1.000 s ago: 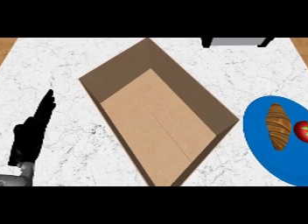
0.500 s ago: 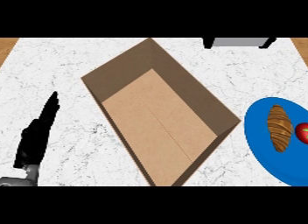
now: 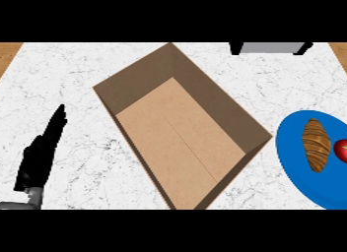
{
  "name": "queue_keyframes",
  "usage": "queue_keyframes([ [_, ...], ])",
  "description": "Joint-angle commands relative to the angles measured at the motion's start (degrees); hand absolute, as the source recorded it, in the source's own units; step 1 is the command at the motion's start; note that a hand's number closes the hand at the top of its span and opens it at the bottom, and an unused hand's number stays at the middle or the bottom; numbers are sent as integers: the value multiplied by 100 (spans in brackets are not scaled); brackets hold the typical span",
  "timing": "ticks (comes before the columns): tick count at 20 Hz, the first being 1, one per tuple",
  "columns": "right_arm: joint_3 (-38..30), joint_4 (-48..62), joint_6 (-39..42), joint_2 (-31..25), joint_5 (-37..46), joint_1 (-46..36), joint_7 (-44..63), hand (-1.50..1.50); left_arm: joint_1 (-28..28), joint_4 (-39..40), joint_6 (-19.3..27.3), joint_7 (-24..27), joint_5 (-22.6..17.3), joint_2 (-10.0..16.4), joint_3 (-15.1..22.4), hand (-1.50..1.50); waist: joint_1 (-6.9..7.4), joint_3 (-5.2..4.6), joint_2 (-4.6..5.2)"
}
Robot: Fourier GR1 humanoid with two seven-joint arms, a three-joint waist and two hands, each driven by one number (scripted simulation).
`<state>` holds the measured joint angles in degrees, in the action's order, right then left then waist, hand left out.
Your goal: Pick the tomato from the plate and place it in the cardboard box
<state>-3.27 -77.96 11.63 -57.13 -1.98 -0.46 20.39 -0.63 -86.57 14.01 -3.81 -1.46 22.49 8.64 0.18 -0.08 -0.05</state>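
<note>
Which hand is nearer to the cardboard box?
Left, as far as visible: the left hand lies left of the cardboard box, apart; the right hand is not in view.

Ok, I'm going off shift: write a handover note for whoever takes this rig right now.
Left hand: open, fingers straight, over the counter left of the cardboard box.
Right hand: not in view.
Tomato lies on the blue plate beside a croissant, right of the box, which holds nothing.
Done: nothing yet. Left: grasp the tomato, place it in the box.
</note>
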Motion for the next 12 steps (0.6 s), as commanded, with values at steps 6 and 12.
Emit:
queue_keyframes([
  [6,233,-774,-145,833,794,4,1345,-150,198,-275,-81,-120,363,-204,-93,0,-25,7,-4],
  [12,-38,14,271,1152,1363,-324,988,-150,37,-156,-301,-188,493,-388,-357,0,-14,8,5],
])
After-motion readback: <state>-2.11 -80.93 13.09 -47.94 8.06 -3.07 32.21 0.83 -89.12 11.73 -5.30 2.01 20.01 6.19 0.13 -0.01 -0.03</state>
